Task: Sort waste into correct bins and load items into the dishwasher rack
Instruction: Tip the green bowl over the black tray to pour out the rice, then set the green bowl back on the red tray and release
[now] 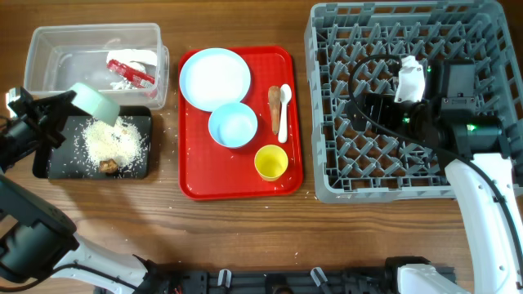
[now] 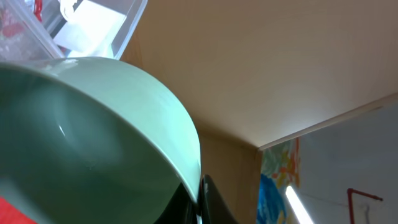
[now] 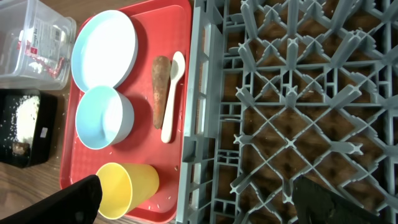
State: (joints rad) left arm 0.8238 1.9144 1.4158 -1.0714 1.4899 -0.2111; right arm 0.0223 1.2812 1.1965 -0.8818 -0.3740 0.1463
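Wooden desk (image 1: 245, 237): rice (image 1: 110, 140) lies in the black tray (image 1: 57, 167), left pincer (image 1: 72, 104) gripping a tipped bowl (image 1: 98, 102) above it; right pincer (image 3: 199, 208) spread, empty; rack (image 1: 327, 184) bare.

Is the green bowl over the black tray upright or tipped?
Tipped: the green bowl leans sideways above the rice in the black tray.

Pale green bowl (image 1: 96, 100), red tray (image 1: 196, 186), yellow cup (image 1: 271, 162)

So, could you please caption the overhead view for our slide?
Left end effector holds a tilted bowl above the black tray of rice grains.
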